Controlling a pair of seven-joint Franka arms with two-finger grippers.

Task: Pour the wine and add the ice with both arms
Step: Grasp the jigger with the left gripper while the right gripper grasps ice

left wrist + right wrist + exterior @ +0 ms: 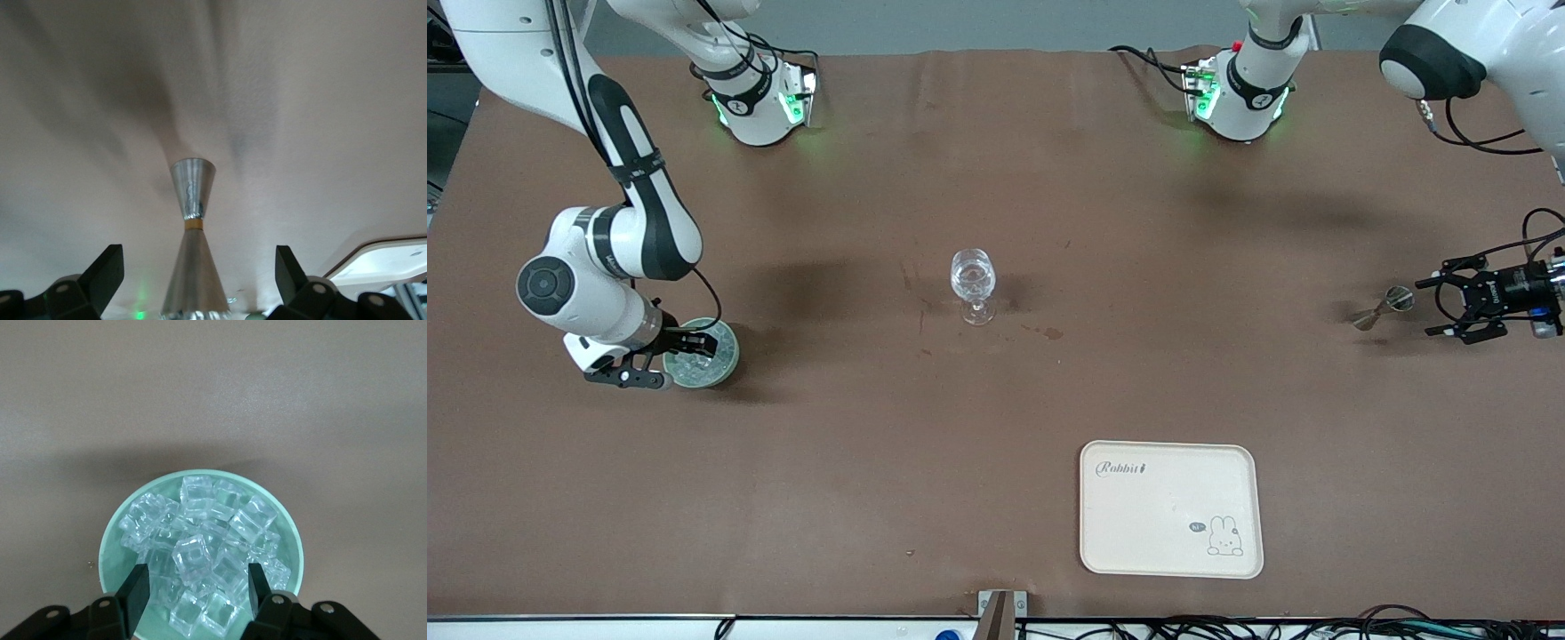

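— Brown table [996, 427], items?
— Ice [203, 553] in dish [113, 540] at right arm's edge, right pincer [195, 587] coming down above cubes, half-closed, no grip yet. Left pincer [200, 273] open, short of jigger [192, 200].

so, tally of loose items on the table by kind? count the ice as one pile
Stemmed glass: 1
Metal jigger: 1
Green dish: 1
Ice pile: 1
Cream tray: 1
Total: 5
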